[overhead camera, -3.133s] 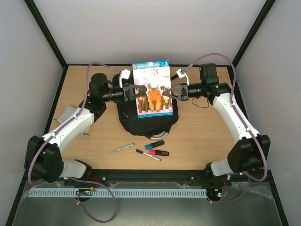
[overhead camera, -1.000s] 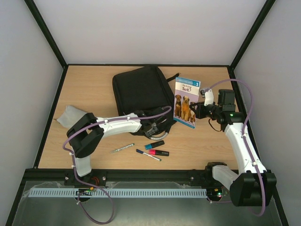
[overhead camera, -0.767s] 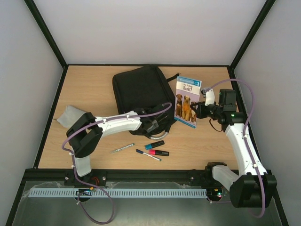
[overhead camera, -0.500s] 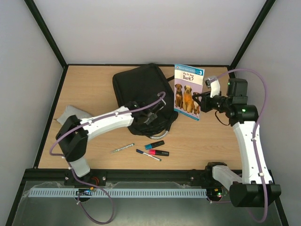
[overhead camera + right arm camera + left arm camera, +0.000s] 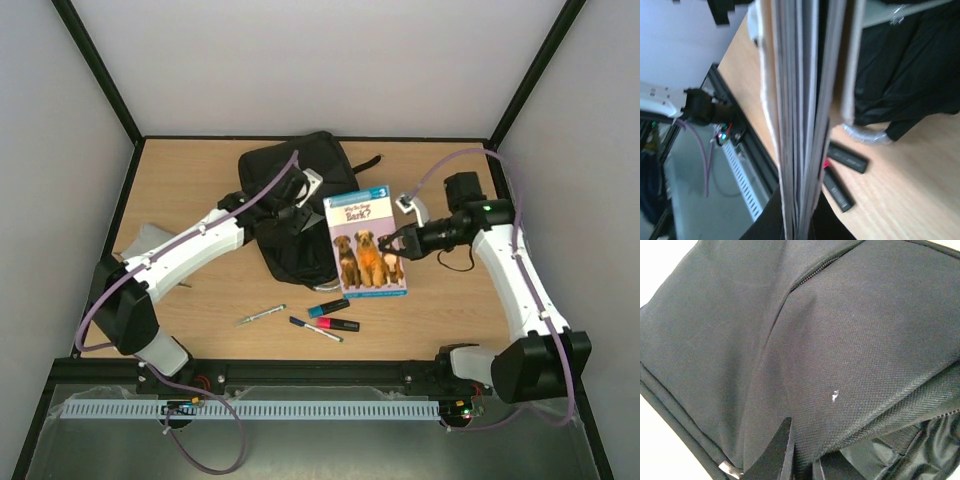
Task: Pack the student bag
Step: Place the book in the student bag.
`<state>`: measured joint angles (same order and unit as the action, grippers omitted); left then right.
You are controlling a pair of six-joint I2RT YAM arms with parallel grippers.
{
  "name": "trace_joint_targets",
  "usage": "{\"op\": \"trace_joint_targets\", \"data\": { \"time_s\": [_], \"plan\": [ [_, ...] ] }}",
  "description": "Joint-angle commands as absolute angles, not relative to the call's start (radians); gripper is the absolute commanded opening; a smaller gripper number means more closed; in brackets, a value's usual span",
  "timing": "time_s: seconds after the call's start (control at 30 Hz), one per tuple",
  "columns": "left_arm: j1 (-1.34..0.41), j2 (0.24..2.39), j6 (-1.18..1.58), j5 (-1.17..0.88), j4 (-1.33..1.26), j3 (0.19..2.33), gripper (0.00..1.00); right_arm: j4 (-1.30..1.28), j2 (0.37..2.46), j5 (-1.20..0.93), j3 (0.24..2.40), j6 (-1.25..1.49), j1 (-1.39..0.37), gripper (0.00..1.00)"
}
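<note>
Grey pouch (image 5: 140,240) lies far left on the table (image 5: 200,170), unpacked. Left gripper (image 5: 300,192) is clenched on a fabric fold of the student bag (image 5: 295,250), which sits centre-back, seemingly held open. Two pens (image 5: 262,315) and two markers (image 5: 328,307) lie loose near the front. Right gripper (image 5: 397,243) clamps the dog book (image 5: 365,245) beside the bag's right edge, not inside. Judgement: nothing visibly packed; early stage.
</note>
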<state>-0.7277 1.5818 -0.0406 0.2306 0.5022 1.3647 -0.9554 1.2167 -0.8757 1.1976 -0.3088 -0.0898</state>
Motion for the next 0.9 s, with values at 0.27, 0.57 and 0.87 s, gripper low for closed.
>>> {"op": "trace_joint_targets", "data": {
  "time_s": [0.27,0.57,0.87],
  "plan": [
    [-0.600,1.505,0.068,-0.041,0.318,1.299,0.02,-1.008,1.359,-0.917,1.159,-0.306,-0.302,0.01],
    [-0.599,1.459,0.090,-0.064,0.282,1.272,0.02,-0.883,1.554,-0.963,1.150,-0.217,-0.426,0.01],
    [-0.600,1.415,0.107,-0.101,0.245,1.243,0.02,-0.519,1.682,-1.001,1.129,0.096,-0.482,0.01]
  ]
}}
